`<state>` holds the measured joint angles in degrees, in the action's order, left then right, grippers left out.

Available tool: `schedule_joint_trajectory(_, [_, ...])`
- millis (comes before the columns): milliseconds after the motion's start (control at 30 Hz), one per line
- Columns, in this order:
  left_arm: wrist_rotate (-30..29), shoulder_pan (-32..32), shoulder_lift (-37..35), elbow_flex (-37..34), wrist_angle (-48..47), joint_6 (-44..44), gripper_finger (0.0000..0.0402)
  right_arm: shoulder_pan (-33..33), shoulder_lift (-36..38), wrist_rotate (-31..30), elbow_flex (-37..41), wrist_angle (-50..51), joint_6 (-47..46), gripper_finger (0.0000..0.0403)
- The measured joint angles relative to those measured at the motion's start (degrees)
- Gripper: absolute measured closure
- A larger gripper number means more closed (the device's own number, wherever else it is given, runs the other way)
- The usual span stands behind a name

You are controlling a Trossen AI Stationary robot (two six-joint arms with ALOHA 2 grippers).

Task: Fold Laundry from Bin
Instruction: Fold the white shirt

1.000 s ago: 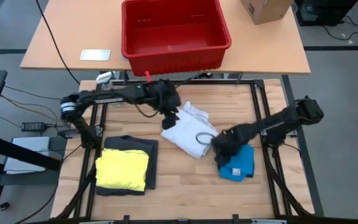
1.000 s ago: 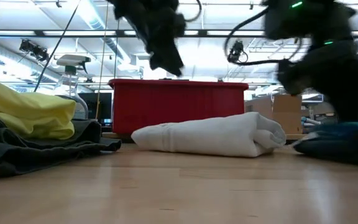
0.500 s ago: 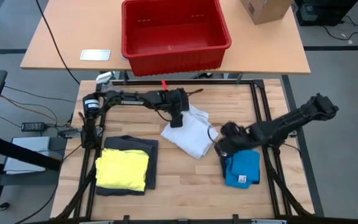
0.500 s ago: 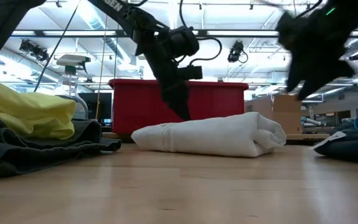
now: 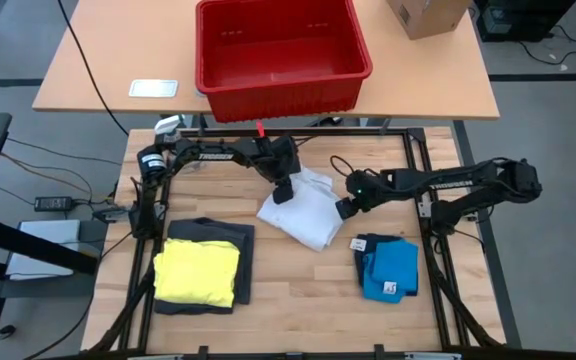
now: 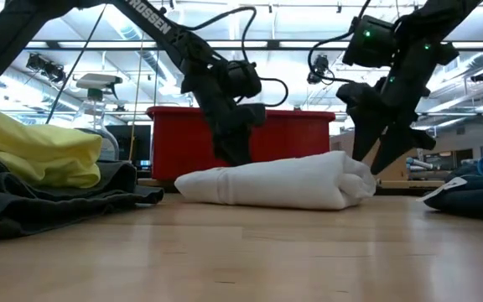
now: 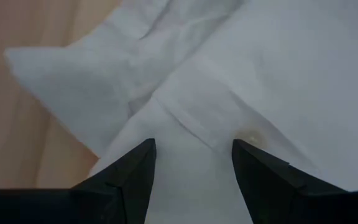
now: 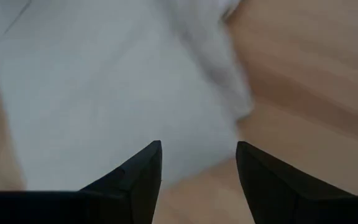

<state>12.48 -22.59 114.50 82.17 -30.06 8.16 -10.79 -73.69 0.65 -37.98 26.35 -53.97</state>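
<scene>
The white garment (image 5: pixel 306 208) lies folded on the table's middle; it also shows in the low view (image 6: pixel 283 183). My left gripper (image 5: pixel 283 192) is open, low at the garment's far left part, with white cloth (image 7: pixel 191 106) between its fingers. My right gripper (image 5: pixel 346 207) is open, just above the garment's right end (image 6: pixel 360 176). The blue garment (image 5: pixel 388 268) lies folded at the near right. The yellow garment (image 5: pixel 198 272) lies on the dark grey one (image 5: pixel 213 232) at the near left. The red bin (image 5: pixel 280 55) stands on the far table. My left gripper comes from above, slanting down, with its open fingers (image 7: pixel 135 168) on either side of a folded edge (image 7: pixel 197 127) at the white garment's far left part. The garment lies flat on the table. Whether the fingertips press on the cloth I cannot tell. My right gripper: whether it touches the white garment's right end I cannot tell.
A brown cardboard box (image 5: pixel 426 15) and a small pale flat plate (image 5: pixel 154 88) lie on the far table beside the bin. Bare wooden tabletop (image 5: pixel 298 290) shows between the yellow pile and the blue garment.
My left gripper has come down from high above onto the white garment's far left part. My right gripper has left the blue garment, risen and gone toward the far edge to the white garment's right end. The blue garment now lies uncovered on the table.
</scene>
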Motion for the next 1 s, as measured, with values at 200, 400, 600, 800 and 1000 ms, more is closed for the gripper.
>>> schedule_joint_trajectory(200, [-0.3,-0.4,0.0,0.0,0.0,-6.0,0.0190,-0.5,-1.1,3.5,0.0,-1.6,2.3,0.0194])
schedule_joint_trajectory(400, [4.0,1.0,0.0,0.0,-0.4,-6.1,0.0259,-3.6,-5.5,-1.5,0.0,-1.9,0.5,0.0227])
schedule_joint_trajectory(600, [17.1,1.7,0.0,0.0,-1.7,-9.4,0.0380,-3.9,-6.2,2.2,0.0,-3.0,-1.9,0.0236])
schedule_joint_trajectory(800, [17.2,2.5,-0.4,0.0,-1.7,-16.2,0.0385,-2.1,-5.3,5.3,0.0,-2.5,-2.2,0.0234])
schedule_joint_trajectory(1000, [15.5,2.2,-5.4,0.0,-6.4,-17.9,0.0390,2.4,-0.2,1.7,0.0,-5.0,-6.5,0.0235])
